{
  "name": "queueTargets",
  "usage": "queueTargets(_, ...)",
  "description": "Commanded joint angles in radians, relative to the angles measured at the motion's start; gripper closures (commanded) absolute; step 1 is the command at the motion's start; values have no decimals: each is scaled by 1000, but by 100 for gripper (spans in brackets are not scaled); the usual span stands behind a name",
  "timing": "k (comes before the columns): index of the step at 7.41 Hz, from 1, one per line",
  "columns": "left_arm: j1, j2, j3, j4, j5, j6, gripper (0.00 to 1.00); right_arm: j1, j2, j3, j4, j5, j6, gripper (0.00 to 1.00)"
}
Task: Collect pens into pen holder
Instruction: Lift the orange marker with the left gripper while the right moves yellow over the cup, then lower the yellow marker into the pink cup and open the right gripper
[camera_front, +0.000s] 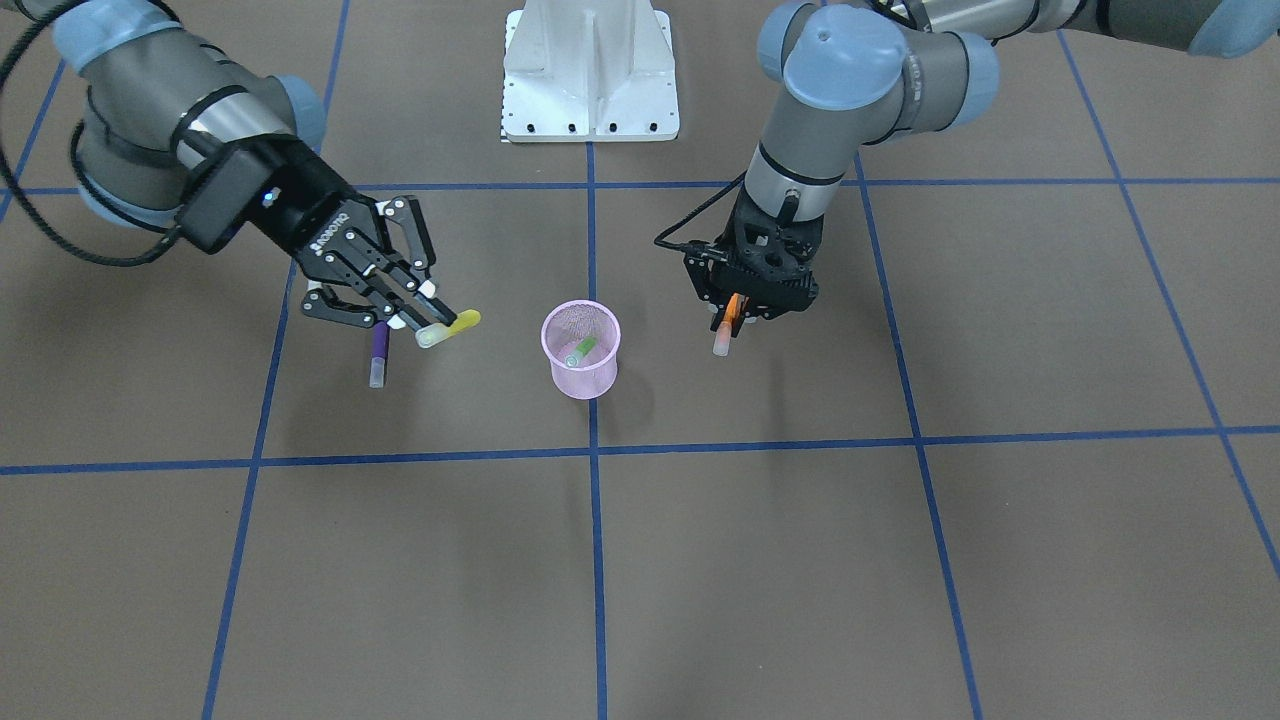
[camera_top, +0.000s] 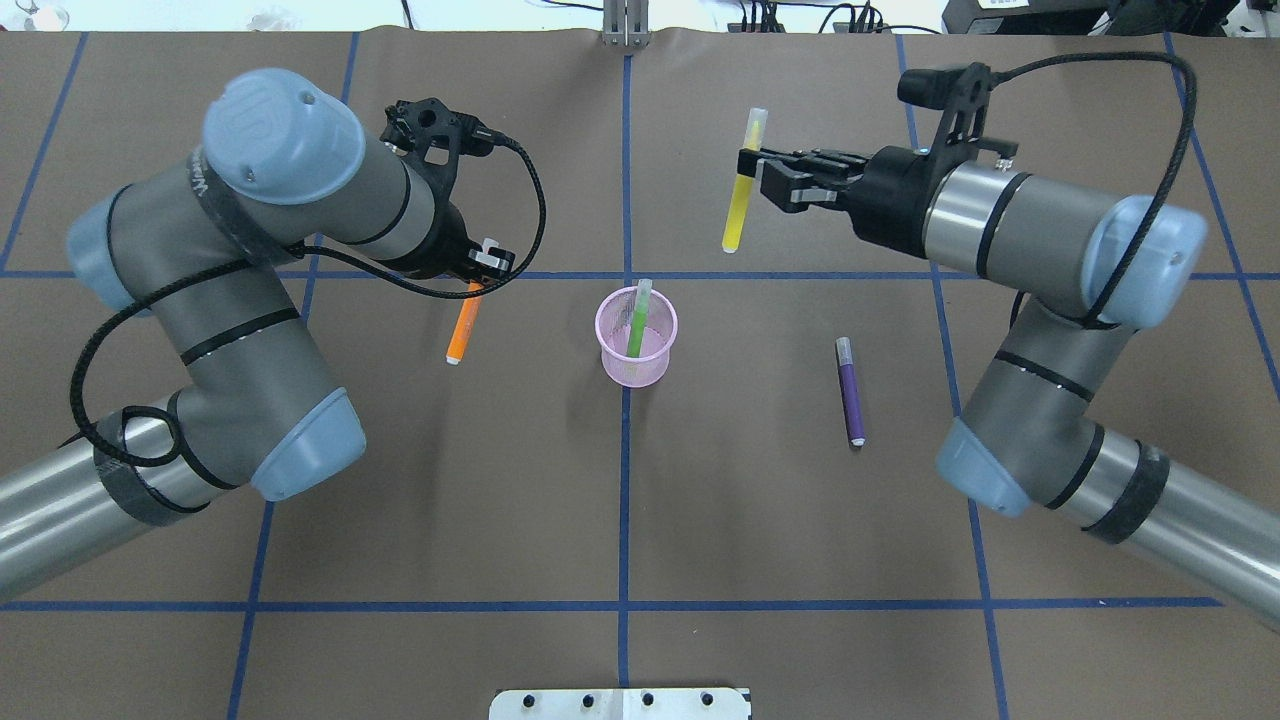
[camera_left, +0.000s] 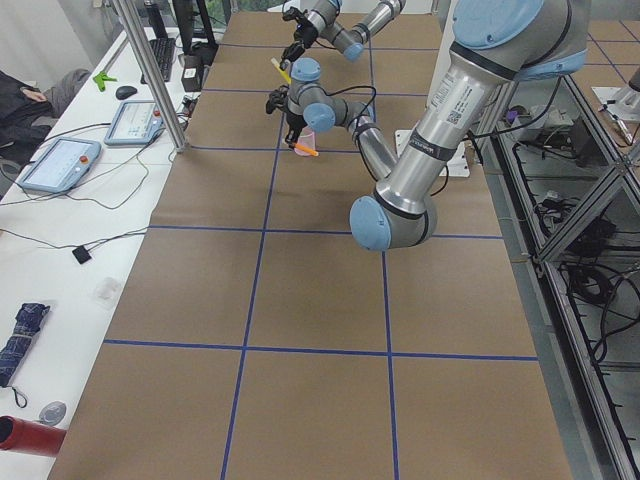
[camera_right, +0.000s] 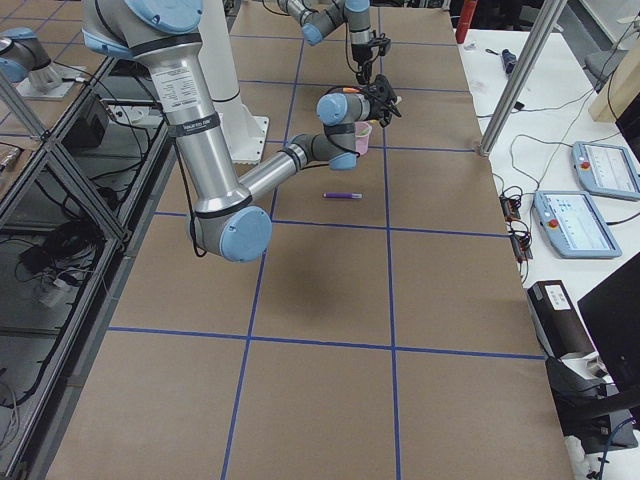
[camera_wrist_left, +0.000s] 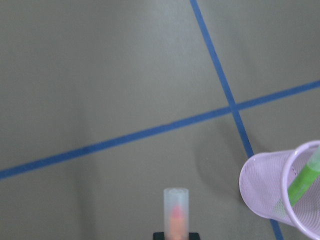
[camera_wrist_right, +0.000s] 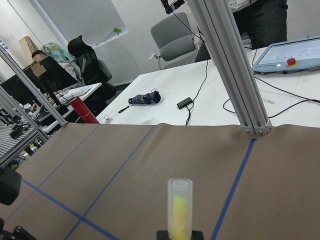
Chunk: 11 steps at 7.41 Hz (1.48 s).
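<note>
The pink mesh pen holder (camera_top: 637, 352) stands upright at the table's middle with a green pen (camera_top: 637, 318) leaning inside it. My left gripper (camera_top: 481, 272) is shut on an orange pen (camera_top: 462, 328), held above the table to the holder's left; its clear cap (camera_wrist_left: 176, 201) points up in the left wrist view, with the holder (camera_wrist_left: 260, 192) at lower right. My right gripper (camera_top: 749, 164) is shut on a yellow pen (camera_top: 740, 200), lifted beyond the holder on its right. A purple pen (camera_top: 850, 392) lies flat on the table to the holder's right, apart from both grippers.
Blue tape lines (camera_top: 626, 480) grid the brown table. The robot's white base plate (camera_front: 590, 80) sits at the near edge. An aluminium post (camera_wrist_right: 235, 75) stands at the table's far edge, with a desk, chairs and control tablets (camera_right: 585, 195) beyond it.
</note>
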Motion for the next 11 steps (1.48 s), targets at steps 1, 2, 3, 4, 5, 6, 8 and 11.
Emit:
queueTargets(1, -48, 25, -32, 0, -2, 66, 100, -184, 84, -7, -99, -258, -67, 100)
queueTargets(2, -54, 26, -32, 0, -2, 73, 100, -209, 105, -10, -136, -296, -95, 100)
queueTargets(3, -54, 31, -32, 0, -2, 73, 100, -221, 111, -33, -147, -311, -95, 100)
queueTargets(4, -54, 31, -29, 0, -2, 73, 100, -223, 112, -62, -146, -319, -111, 100)
queueTargets(5, -54, 31, -29, 0, -2, 74, 100, -224, 112, -72, -146, -319, -112, 100)
queueTargets(6, -56, 31, -26, 0, -2, 74, 100, -226, 112, -84, -146, -319, -121, 100)
queueTargets(8, -57, 30, -31, -1, -2, 74, 100, -237, 112, -96, -144, -325, -122, 100)
queueTargets(11, -63, 28, -28, -1, -3, 73, 100, -252, 120, -96, -144, -345, -115, 0)
